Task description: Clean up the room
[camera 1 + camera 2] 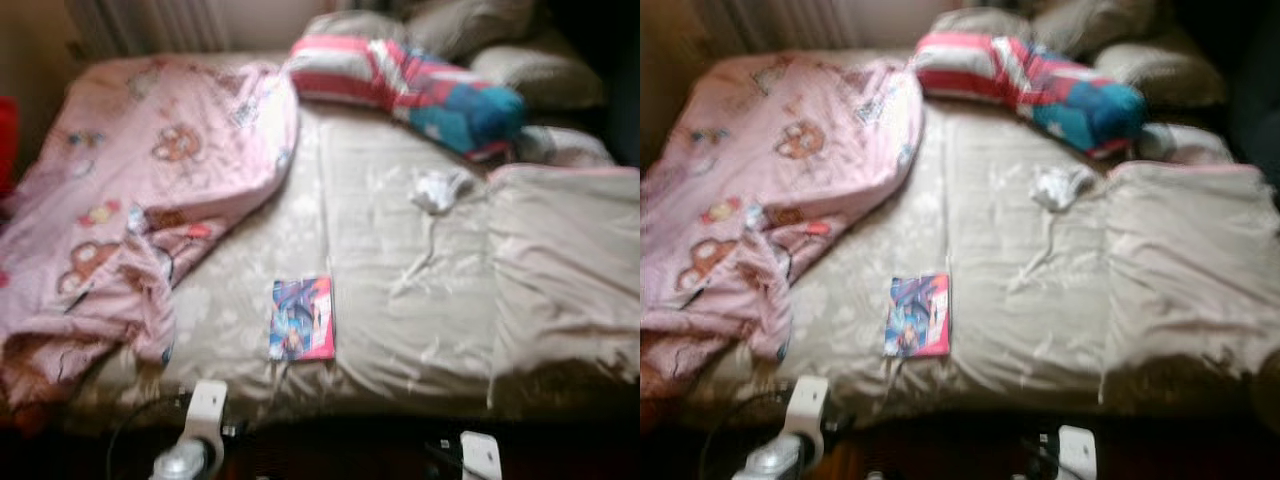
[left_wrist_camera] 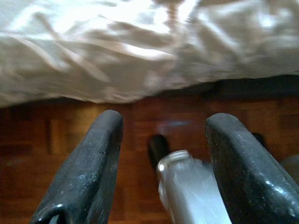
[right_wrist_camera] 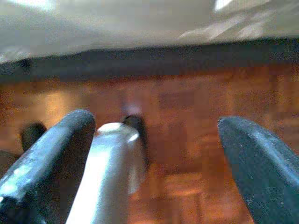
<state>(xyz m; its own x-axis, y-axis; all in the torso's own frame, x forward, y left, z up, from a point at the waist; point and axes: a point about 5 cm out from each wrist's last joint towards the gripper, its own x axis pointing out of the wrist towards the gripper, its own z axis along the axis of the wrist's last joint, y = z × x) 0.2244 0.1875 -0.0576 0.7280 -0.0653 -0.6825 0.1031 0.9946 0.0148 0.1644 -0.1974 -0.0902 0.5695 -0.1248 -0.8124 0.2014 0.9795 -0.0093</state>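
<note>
A beige bed [image 1: 400,330] lies before me. A pink cartoon-print blanket [image 1: 130,200] is crumpled over its left side and hangs off the front corner. A pink and blue book [image 1: 301,318] lies flat near the front edge. A small white crumpled cloth [image 1: 437,188] sits toward the back right. My left arm [image 1: 200,430] and right arm [image 1: 480,455] hang low in front of the bed. The left gripper [image 2: 166,119] is open over the wooden floor, holding nothing. The right gripper [image 3: 156,120] is open too, also above the floor.
A red, white and blue striped pillow [image 1: 400,85] and grey pillows [image 1: 530,70] lie at the head of the bed. A folded beige cover [image 1: 565,270] is bunched on the right. Wooden floor [image 2: 56,144] runs along the bed's front edge.
</note>
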